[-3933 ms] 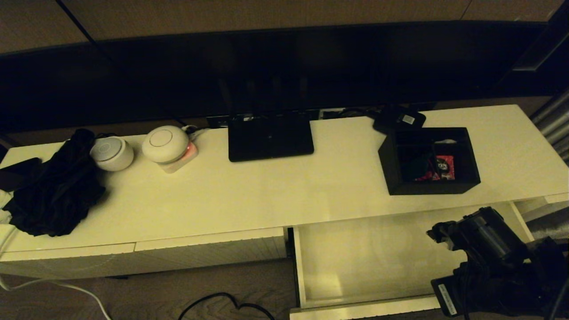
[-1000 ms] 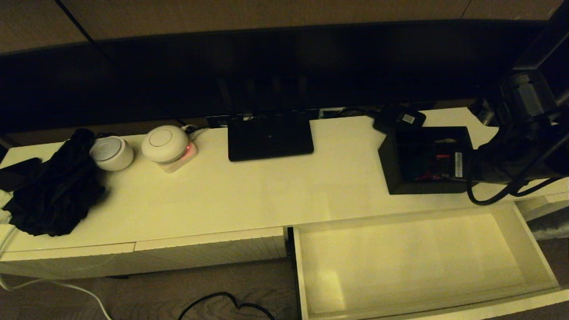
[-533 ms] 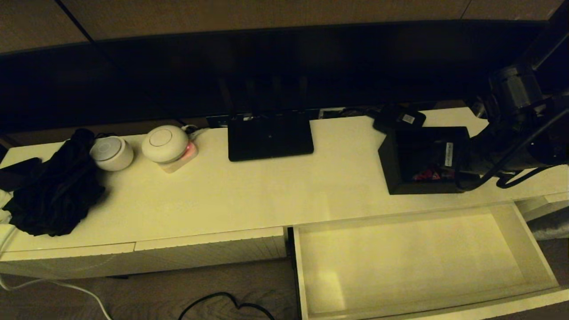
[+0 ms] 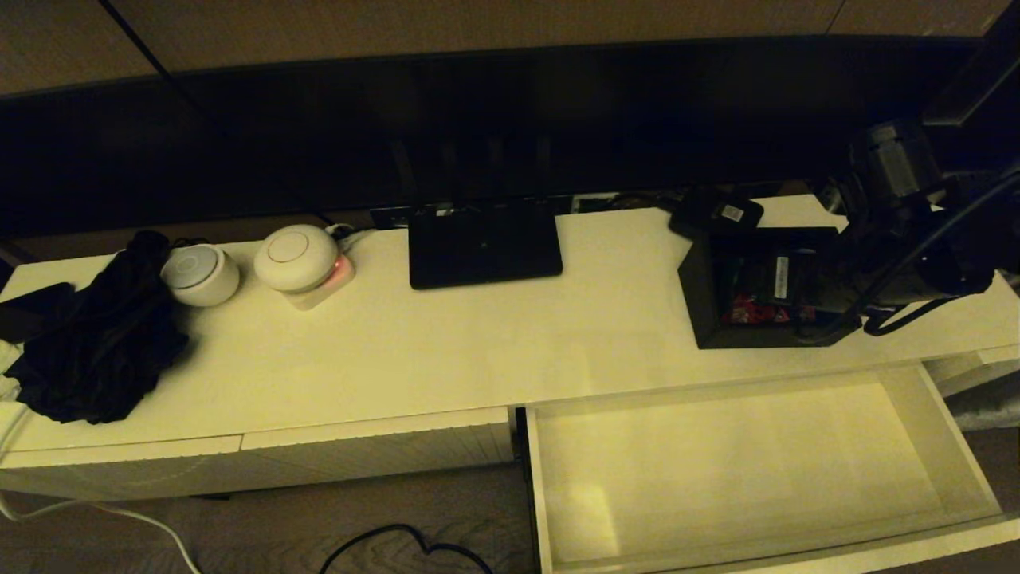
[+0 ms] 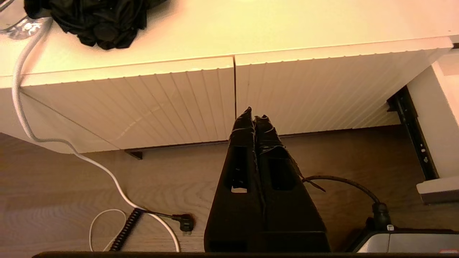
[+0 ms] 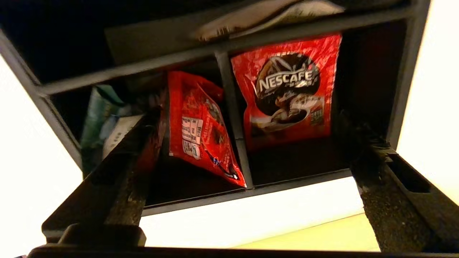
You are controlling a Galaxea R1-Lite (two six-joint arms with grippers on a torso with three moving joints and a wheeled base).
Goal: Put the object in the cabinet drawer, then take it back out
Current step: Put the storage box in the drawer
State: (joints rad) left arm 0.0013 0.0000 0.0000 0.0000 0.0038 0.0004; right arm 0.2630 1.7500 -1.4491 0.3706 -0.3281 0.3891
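Observation:
The black divided box [image 4: 695, 288] stands on the cabinet top at the right, with red packets [image 6: 287, 86] showing in its compartments [image 6: 222, 46]. My right gripper [image 4: 777, 291] hangs over the box, open, its two fingers [image 6: 136, 143] dipping into the compartments on either side of the middle divider, and nothing is held between them. Below the box the wide cream drawer [image 4: 741, 462] is pulled out and holds nothing. My left gripper [image 5: 254, 116] is shut, low in front of the closed ribbed drawer fronts [image 5: 143, 100], and does not show in the head view.
A flat black router [image 4: 484, 243] and a small black device with a white label [image 4: 715, 212] lie at the back. Two white round devices [image 4: 296, 257] and a black cloth [image 4: 96, 335] sit at the left. Cables [image 5: 107, 172] trail on the floor.
My right arm has come up from beside the drawer front, swung over the cabinet top and moved left and down into the box. The drawer now stands further out.

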